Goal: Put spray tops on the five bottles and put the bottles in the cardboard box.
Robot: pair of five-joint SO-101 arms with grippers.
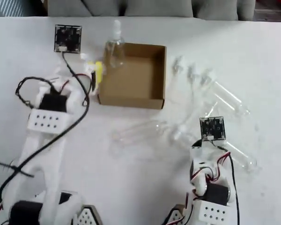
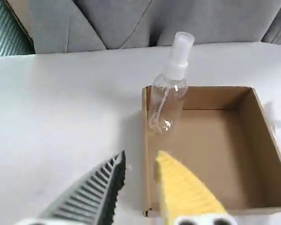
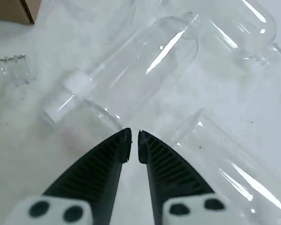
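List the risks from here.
1. The left tool sits at the wall of the cardboard box; a bump could topple the upright bottle at its corner.
2. The loose bottles by the right tool lie crowded on their sides; a nudge may roll them.

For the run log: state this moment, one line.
cardboard box: one spray-topped bottle inside | left gripper: open by box | right gripper: shut above lying bottles
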